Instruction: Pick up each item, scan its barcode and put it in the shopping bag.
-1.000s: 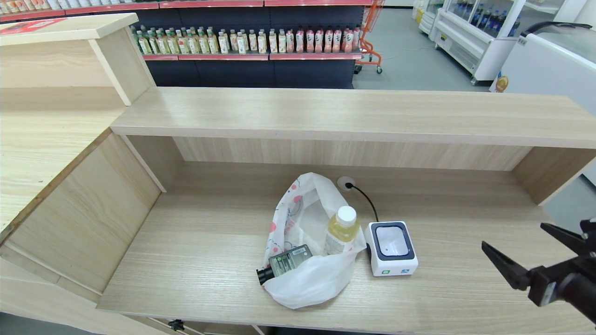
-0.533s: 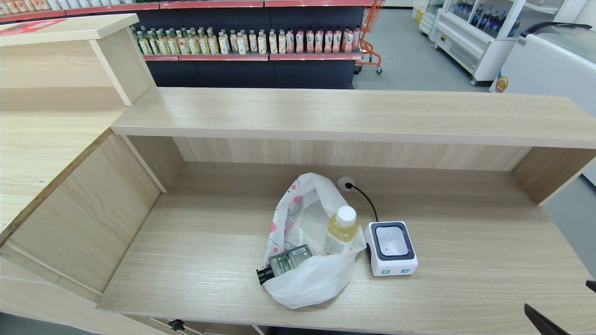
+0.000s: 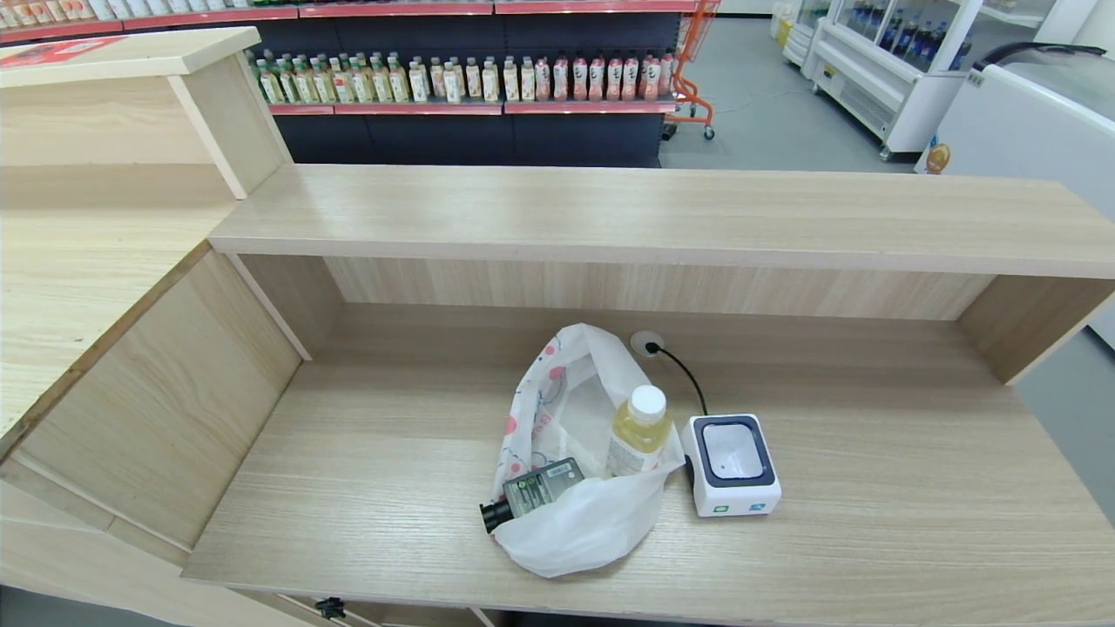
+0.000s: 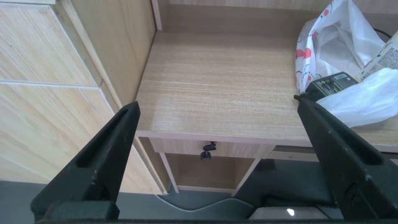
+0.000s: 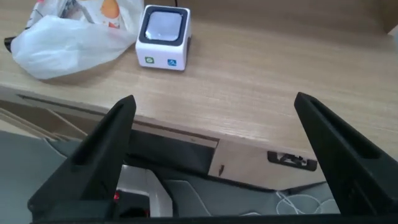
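Observation:
A white shopping bag (image 3: 575, 488) with red dots lies open on the wooden counter (image 3: 871, 488). Inside stand a yellow drink bottle (image 3: 641, 428) with a white cap and a dark bottle (image 3: 533, 493) lying flat, its black cap poking out of the bag's mouth. Right beside the bag sits the white barcode scanner (image 3: 732, 463), also the scanner (image 5: 163, 37) in the right wrist view. My left gripper (image 4: 217, 155) hangs open above the counter's front edge, left of the bag (image 4: 348, 56). My right gripper (image 5: 214, 152) is open too, above counter height in front of the counter, nothing in either.
A raised shelf (image 3: 662, 213) runs along the back of the counter, with wooden side walls at left and right. The scanner's black cable (image 3: 684, 370) goes to a hole behind the bag. A drawer lock (image 4: 207, 150) sits under the counter's front edge.
My open right gripper has moved out of the head view at the lower right. The bag, bottles and scanner have stayed put.

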`<state>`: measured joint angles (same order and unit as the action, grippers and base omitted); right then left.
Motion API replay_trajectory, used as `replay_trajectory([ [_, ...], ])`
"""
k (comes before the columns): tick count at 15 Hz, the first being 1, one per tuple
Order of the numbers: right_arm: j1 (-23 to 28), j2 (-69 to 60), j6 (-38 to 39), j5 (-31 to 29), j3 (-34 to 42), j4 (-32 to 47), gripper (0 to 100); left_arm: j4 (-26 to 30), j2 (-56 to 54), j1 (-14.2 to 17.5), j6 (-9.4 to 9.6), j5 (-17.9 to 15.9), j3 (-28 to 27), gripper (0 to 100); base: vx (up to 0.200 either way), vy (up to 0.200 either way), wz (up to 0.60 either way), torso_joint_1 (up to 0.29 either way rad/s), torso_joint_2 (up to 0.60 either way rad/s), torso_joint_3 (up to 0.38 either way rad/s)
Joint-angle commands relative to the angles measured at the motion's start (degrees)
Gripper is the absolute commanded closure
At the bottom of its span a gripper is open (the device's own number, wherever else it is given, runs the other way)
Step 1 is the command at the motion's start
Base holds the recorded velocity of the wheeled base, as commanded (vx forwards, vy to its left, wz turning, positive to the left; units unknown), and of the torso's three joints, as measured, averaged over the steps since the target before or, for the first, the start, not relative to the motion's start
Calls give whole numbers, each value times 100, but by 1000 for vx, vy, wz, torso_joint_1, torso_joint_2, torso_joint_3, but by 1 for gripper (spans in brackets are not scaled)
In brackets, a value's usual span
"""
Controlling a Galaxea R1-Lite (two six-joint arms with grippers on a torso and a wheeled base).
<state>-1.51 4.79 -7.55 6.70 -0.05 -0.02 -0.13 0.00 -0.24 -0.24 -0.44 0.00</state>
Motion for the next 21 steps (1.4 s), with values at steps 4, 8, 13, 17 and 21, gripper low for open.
replay_trajectory([
  [4, 116, -470, 95, 68, -21, 169, 0, -4, 0, -2, -2, 0, 0, 0, 0, 0, 0, 0, 0, 0],
  [8, 116, -470, 183, 59, -21, 169, 0, -4, 9, -2, -2, 0, 0, 0, 0, 0, 0, 0, 0, 0],
  [13, 116, -470, 183, 59, -21, 169, 0, -4, 0, -2, 33, 0, 0, 0, 0, -80, 0, 1, 0, 3],
  [17, 116, -470, 183, 59, -21, 169, 0, -4, 0, -2, 42, 0, 0, 0, 0, -200, 0, 7, 2, 2],
  [21, 116, -470, 183, 59, -21, 169, 0, -4, 9, -2, 24, 0, 0, 0, 0, 0, 0, 0, 0, 0],
])
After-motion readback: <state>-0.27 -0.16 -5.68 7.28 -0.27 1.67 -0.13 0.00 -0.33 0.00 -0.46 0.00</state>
